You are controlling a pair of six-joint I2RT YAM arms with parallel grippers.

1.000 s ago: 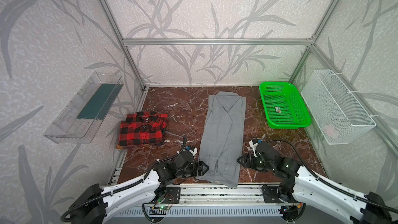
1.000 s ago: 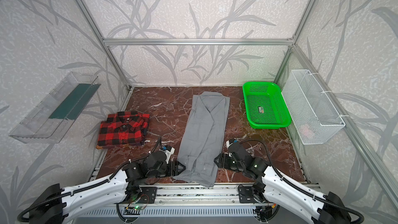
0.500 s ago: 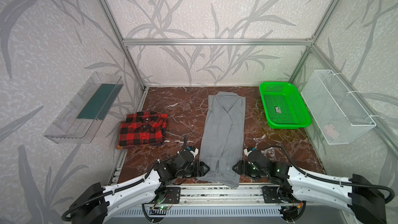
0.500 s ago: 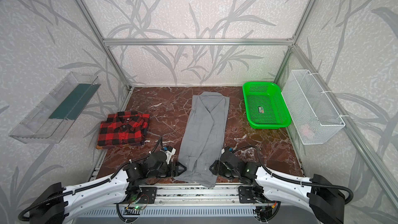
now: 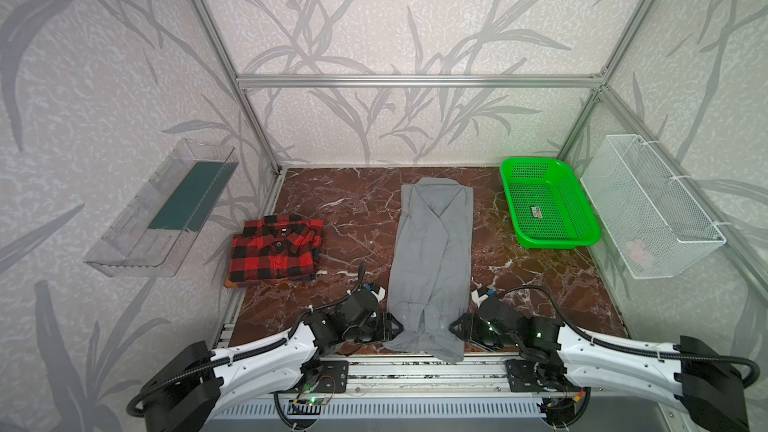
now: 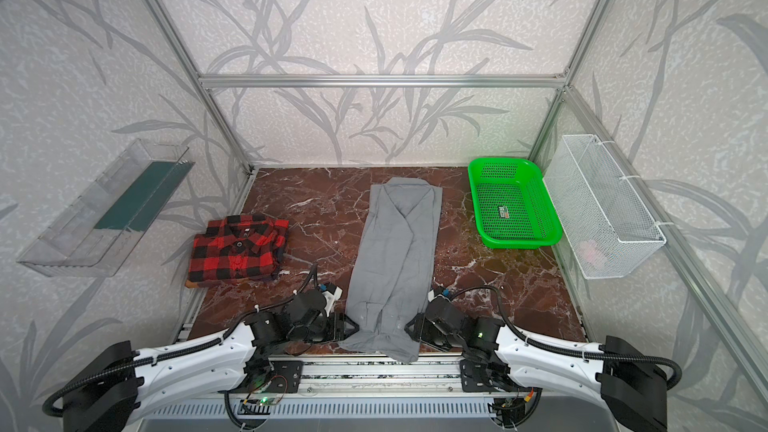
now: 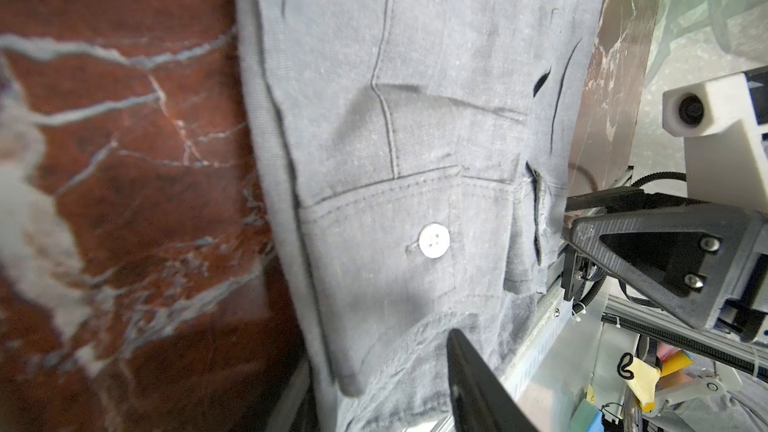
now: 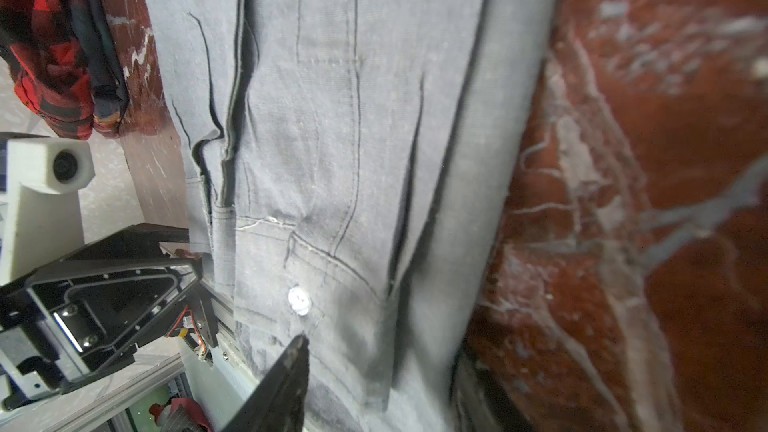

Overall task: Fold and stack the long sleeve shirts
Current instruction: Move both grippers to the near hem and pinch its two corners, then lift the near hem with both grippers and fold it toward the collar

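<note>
The light grey long sleeve shirt (image 5: 432, 251) (image 6: 395, 251) lies lengthwise mid-table, sleeves folded inward, its near end hanging over the front edge. The red-and-black plaid shirt (image 5: 272, 251) (image 6: 235, 249) sits folded at the left. My left gripper (image 5: 397, 328) (image 7: 382, 367) is at the grey shirt's near left corner, and my right gripper (image 5: 455, 326) (image 8: 386, 359) at its near right corner. Each is open astride the cloth's side edge. One finger (image 7: 469, 376) (image 8: 286, 371) lies over the buttoned cuff, the other low beside the cloth.
A green plastic basket (image 5: 552, 241) stands at the back right. A white wire basket (image 5: 648, 209) hangs on the right wall and a clear tray (image 5: 162, 209) on the left wall. An aluminium rail (image 5: 415, 363) runs along the table's front edge.
The right gripper has slid inward onto the grey shirt's near corner, also coming nearer the front edge; the left one has stayed about where it was. Their jaws have narrowed around the cloth.
</note>
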